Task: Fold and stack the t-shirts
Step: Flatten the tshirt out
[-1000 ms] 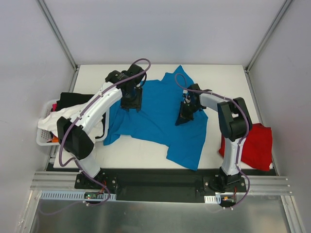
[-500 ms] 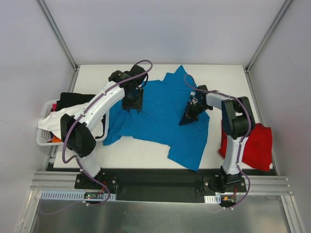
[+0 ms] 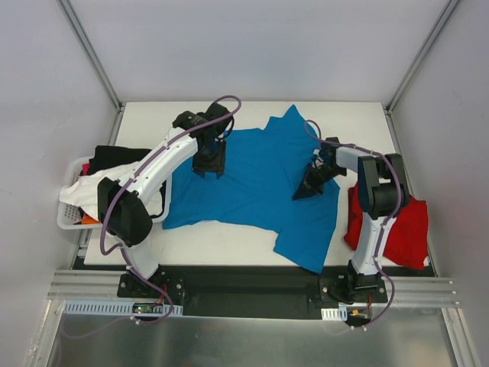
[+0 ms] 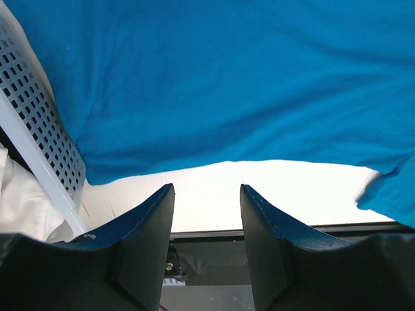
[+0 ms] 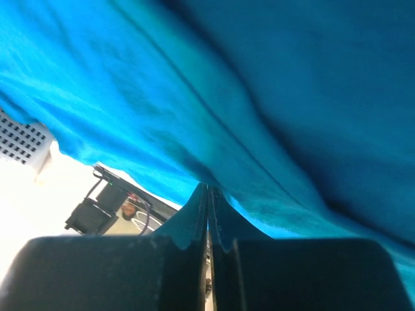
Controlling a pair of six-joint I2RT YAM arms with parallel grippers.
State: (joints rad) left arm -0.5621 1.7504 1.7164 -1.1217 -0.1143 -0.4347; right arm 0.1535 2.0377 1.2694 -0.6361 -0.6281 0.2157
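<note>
One blue t-shirt (image 3: 252, 176) spread, left fingers (image 4: 146, 240) apart, right fingers (image 5: 194, 223) pinching it

Each arm is built from white tubular links and black joint housings: left arm (image 3: 160, 160), right arm (image 3: 370, 241). A purple cable (image 3: 226, 97) runs in loose loops along the outside of each arm. Both bases sit on a black plate (image 3: 244, 289) mounted to an aluminium rail (image 3: 76, 287). The left gripper (image 4: 206, 191) and right gripper (image 5: 207, 194) carry dark, smooth moulded fingers (image 4: 146, 240) with tapered tips.
</note>
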